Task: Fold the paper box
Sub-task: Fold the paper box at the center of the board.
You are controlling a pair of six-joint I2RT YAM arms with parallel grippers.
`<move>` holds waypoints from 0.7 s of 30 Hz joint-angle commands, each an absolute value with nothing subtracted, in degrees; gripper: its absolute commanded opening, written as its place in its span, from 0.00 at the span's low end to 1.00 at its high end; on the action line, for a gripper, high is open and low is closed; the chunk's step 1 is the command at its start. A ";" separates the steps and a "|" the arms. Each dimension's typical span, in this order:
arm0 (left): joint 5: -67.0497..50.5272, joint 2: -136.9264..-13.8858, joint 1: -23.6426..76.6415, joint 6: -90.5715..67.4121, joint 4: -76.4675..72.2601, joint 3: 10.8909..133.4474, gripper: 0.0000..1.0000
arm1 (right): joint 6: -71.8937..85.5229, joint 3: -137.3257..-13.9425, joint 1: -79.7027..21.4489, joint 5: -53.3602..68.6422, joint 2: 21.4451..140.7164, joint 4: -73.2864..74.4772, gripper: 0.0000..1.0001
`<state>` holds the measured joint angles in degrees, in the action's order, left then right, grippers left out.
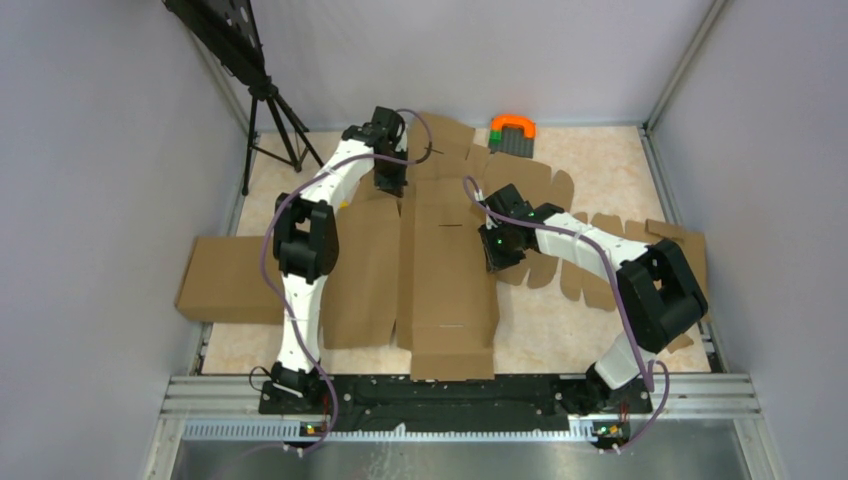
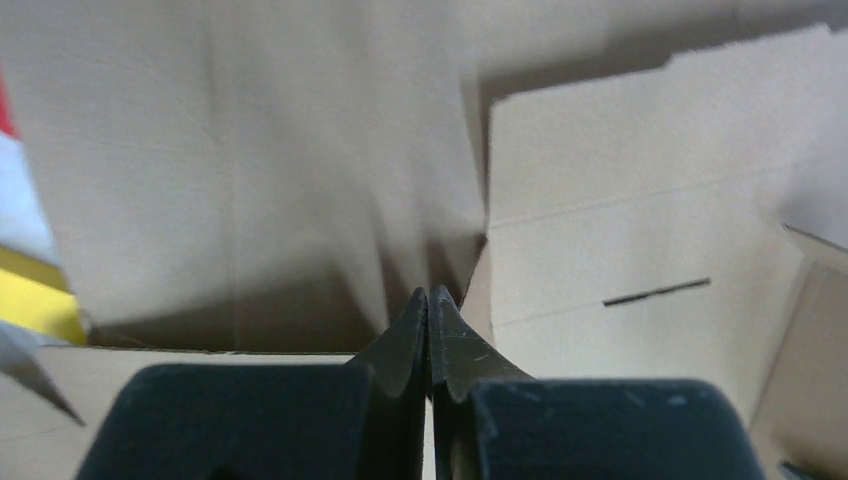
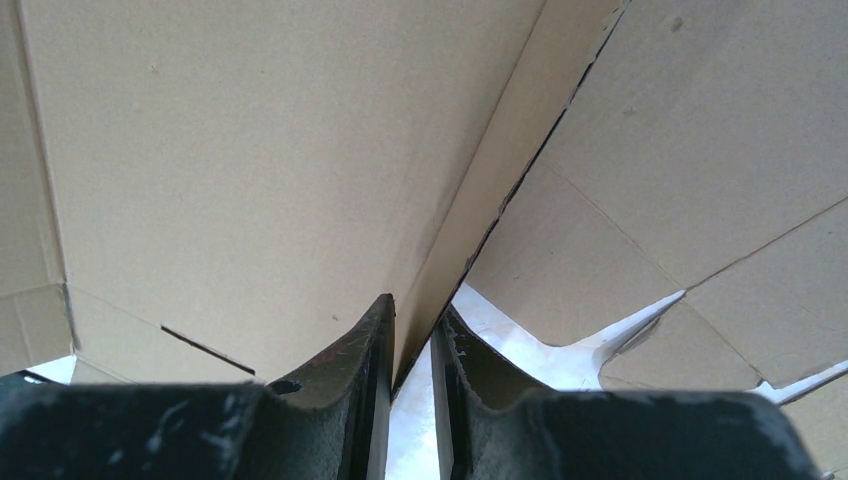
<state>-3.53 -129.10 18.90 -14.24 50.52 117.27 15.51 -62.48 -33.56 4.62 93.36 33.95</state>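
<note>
Two arms of mine are working over the table (image 1: 610, 165) at once, and I am taking the scene from my left side across.

Farthest left, a plain cardboard slab (image 1: 225, 280) is lying flat, hanging partly over the table's left edge. Behind it, a black tripod (image 1: 275, 120) is standing in the far left corner.

I am reaching my left arm out to the far end of the paper box (image 1: 445, 300). My left gripper (image 1: 390, 188) is pointing down at the cardboard there. In the left wrist view, my left gripper (image 2: 428, 300) is pressing its two black fingers together, tip against tip. I am seeing no cardboard between them, only blurred panels of the paper box (image 2: 600, 230) just beyond the tips.

The paper box is lying spread out in the middle of the table, between my two arms. Its long centre panel is running from the near edge toward the far wall, and its side panels are opening out to the left.

My right gripper (image 1: 493, 262) is sitting at the right edge of that centre panel. In the right wrist view, my right gripper (image 3: 412, 330) is leaving only a narrow slot between its fingers. A raised edge of the paper box (image 3: 250, 150) is running straight down into that slot, so I am pinching that edge.

Well beyond my right gripper, an orange and green object (image 1: 512, 128) is resting by the far wall. Farthest right, a second die-cut sheet (image 1: 585, 285) is lying flat under my right arm.
</note>
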 commanded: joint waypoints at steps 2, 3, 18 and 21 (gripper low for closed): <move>-18.04 -129.93 18.96 -12.17 53.05 118.84 0.00 | 14.87 -64.16 -33.18 5.43 90.50 33.52 0.19; -19.38 -129.79 18.96 -11.84 53.31 118.35 0.00 | 14.93 -64.15 -33.21 5.55 90.46 33.46 0.19; -21.47 -128.42 22.15 -12.89 54.03 113.21 0.00 | 14.87 -64.11 -33.22 5.21 91.12 32.73 0.19; -19.03 -127.27 23.33 -16.41 49.22 110.07 0.00 | 14.93 -64.37 -33.22 5.77 91.46 32.44 0.18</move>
